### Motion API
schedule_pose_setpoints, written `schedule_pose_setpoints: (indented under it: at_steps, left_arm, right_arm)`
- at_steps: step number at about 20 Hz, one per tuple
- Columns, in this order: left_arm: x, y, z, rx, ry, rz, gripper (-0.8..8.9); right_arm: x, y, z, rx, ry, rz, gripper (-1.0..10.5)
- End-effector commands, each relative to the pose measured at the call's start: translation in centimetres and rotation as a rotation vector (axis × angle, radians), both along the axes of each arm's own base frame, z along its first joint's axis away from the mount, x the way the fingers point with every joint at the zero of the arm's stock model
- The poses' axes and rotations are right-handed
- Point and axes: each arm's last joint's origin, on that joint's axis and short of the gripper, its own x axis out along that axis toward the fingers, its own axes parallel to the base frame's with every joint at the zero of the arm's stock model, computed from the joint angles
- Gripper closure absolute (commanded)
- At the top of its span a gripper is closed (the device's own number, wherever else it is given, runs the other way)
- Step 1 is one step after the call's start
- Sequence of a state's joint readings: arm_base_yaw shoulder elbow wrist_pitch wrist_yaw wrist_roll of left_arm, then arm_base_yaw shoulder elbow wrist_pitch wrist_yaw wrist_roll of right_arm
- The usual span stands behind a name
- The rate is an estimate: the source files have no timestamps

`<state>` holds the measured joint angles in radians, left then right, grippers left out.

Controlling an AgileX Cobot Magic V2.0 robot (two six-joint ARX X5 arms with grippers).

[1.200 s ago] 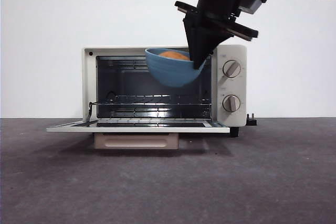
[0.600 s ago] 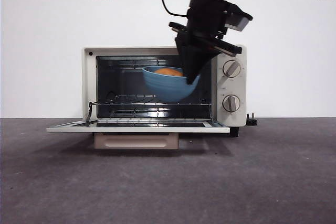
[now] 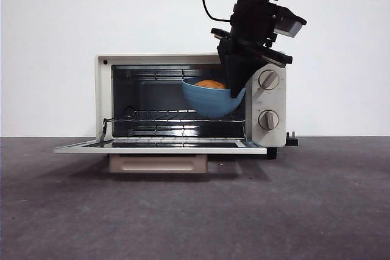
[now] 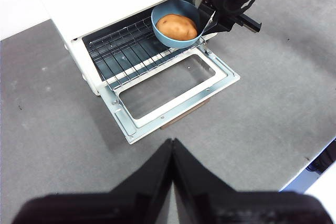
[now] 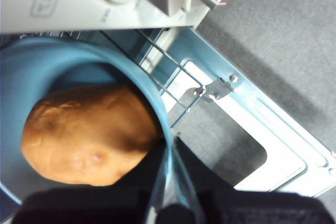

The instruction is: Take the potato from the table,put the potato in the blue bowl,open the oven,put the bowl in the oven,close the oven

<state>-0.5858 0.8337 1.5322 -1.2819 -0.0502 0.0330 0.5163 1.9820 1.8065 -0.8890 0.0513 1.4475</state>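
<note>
1. The right pincer (image 3: 236,87) is clamped on the right-hand rim of the blue bowl (image 3: 209,100); in the right wrist view one jaw sits inside the rim and the other outside it, with the blue wall pinched between.
2. The potato (image 4: 177,27) lies in the bowl, its orange-brown top just showing above the rim in the front view.
3. Over the last second the bowl has come down from the level of the oven's top edge to the height of the cavity. In the last half second it has also shifted to the right, and it now hangs in the right part of the opening, close beside the knob panel.
4. The oven (image 3: 103,98) stands open, its door (image 4: 170,88) folded flat towards the near side. The bowl hovers above the wire rack (image 3: 158,114) and is not yet resting on it.
5. Judged from this, the potato step and the door-opening step are done, and the bowl is midway through insertion. It looks to need moving further in and lowering onto the rack before release.
6. The rightward drift puts the bowl and the arm near the opening's right edge, so a knock against the frame seems possible.
7. The left pincer (image 4: 171,148) waits high above the counter (image 3: 195,211) with its jaws together, holding nothing.
</note>
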Motion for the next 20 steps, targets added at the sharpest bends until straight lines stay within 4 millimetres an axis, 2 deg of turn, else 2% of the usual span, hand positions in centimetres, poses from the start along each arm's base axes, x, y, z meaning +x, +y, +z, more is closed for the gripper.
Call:
schedule_pose_setpoints:
  at_steps: [1,10,20]
  left_arm:
    - [-0.1,0.0,0.0,-0.009,-0.003,0.003,8.19]
    - [-0.1,0.0,0.0,-0.013,0.001,0.006,8.19]
    - [-0.2,0.1,-0.2,-0.008,0.025,0.013,8.19]
  right_arm:
    - [0.3,0.1,-0.3,-0.002,-0.001,0.003,8.6]
    - [0.7,0.5,0.1,0.054,-0.054,0.028,8.4]
    - [0.7,0.6,0.7,0.042,-0.078,0.058,8.4]
